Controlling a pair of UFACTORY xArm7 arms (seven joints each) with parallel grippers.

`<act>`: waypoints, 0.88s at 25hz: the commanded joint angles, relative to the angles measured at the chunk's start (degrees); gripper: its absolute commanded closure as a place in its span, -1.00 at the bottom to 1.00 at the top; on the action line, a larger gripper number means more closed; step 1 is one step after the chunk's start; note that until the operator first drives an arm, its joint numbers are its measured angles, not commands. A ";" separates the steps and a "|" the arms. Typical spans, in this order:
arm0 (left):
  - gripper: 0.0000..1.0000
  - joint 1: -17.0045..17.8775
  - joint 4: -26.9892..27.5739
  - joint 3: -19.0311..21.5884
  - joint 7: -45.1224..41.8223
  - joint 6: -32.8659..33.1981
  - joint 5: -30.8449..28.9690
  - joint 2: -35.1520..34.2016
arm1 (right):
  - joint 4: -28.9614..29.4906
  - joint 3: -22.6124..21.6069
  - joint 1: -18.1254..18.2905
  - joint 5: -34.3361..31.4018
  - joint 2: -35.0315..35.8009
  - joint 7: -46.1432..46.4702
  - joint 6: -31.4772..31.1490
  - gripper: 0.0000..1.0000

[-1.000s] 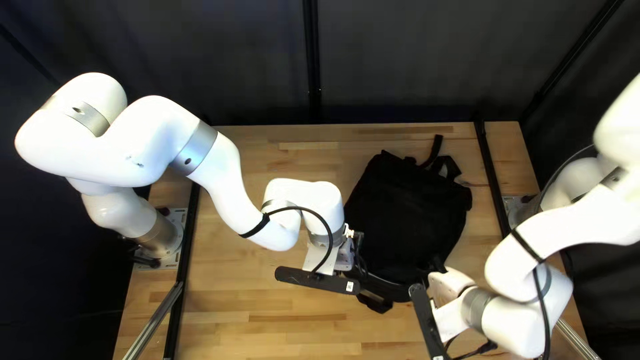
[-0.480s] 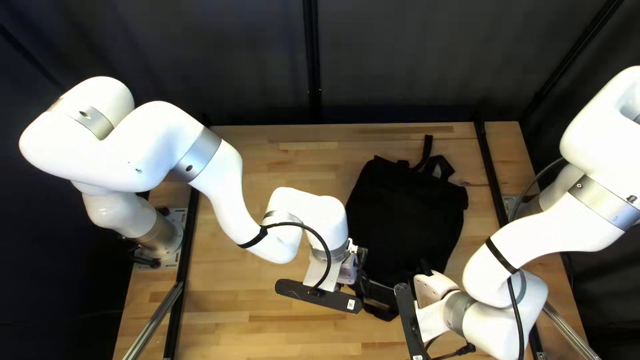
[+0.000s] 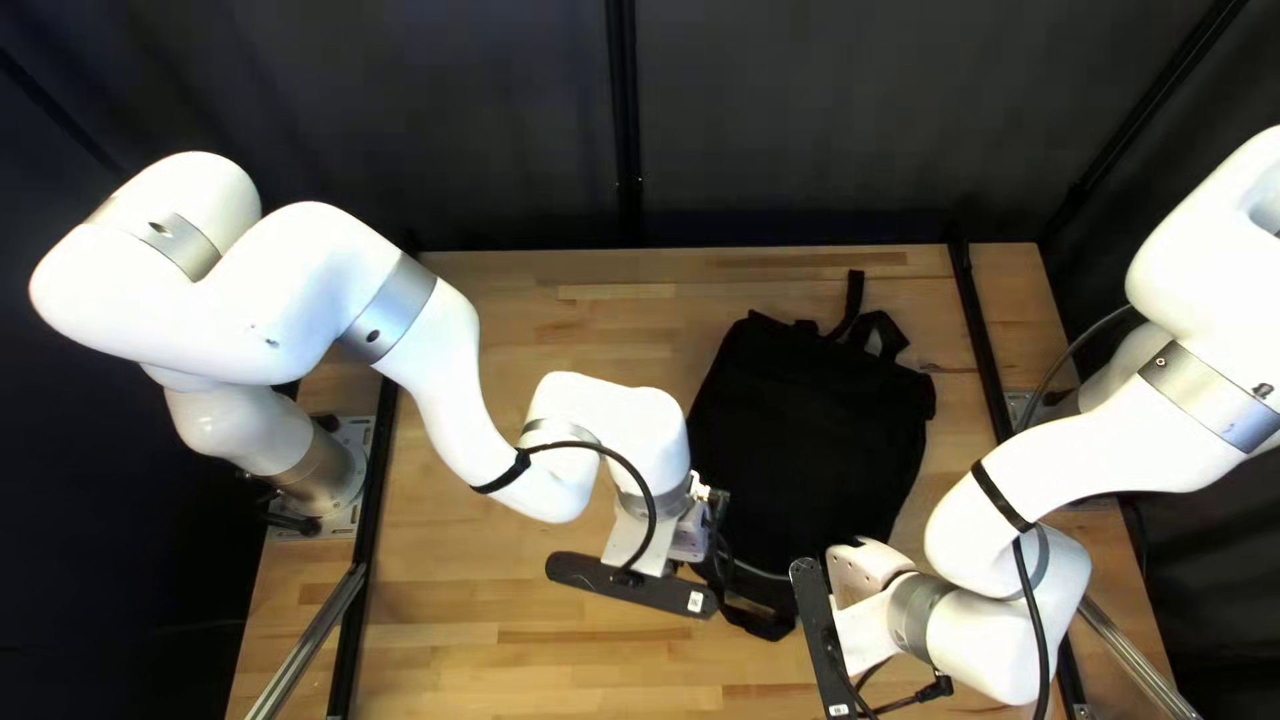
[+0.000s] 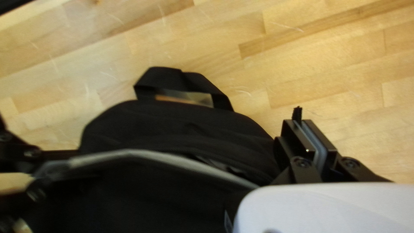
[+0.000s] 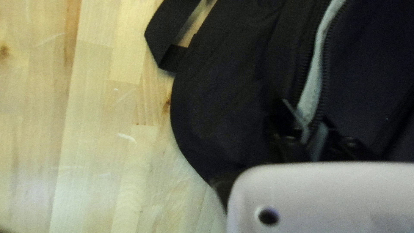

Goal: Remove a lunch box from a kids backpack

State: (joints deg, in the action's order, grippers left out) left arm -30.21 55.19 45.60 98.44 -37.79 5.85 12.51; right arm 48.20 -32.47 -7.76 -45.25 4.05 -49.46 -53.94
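1. One black backpack (image 3: 810, 427) lies flat on the surface (image 3: 534, 300), top loop (image 4: 159, 78) toward the near side, so its opening faces both my arms.
2. My left claw (image 4: 303, 122) is pressed together on a small black tab (image 4: 297, 113) beside the bag; I take this as the zipper's pull, being drawn open along the bag's edge.
3. My right claw (image 5: 304, 122) pinches the zipper (image 5: 326, 71) where the two rows of teeth draw together, the likely spot for running it open.
4. Grey edging (image 5: 316, 84) shows between the teeth, so the mouth is at least partly parted.
5. The lunch box is not in sight; I judge it is inside, making this the opening stage.
6. Next I would want the mouth wider, the left claw still pulling; slack cloth could bunch and jam the zipper.
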 commanded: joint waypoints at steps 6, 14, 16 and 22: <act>1.00 -4.96 -3.20 0.23 7.13 -0.68 6.95 -3.79 | -0.66 -0.37 -0.08 1.18 -1.35 2.22 1.09 1.00; 1.00 -6.89 -2.45 -0.41 10.24 -2.02 8.44 -3.11 | -0.40 -0.57 -0.21 1.26 -1.93 3.46 1.25 1.00; 1.00 -7.31 -2.62 -0.52 10.98 -1.95 8.85 -2.99 | -0.35 -0.61 -0.25 1.23 -2.01 3.77 1.28 1.00; 1.00 -9.26 -4.16 -0.79 14.68 -0.56 11.21 -2.58 | -0.08 -0.54 -0.14 1.08 -2.03 5.32 1.70 1.00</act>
State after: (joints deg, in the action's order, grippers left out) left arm -38.92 51.41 44.84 112.10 -38.66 16.31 9.88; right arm 48.06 -33.02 -7.91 -44.09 2.00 -44.59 -52.38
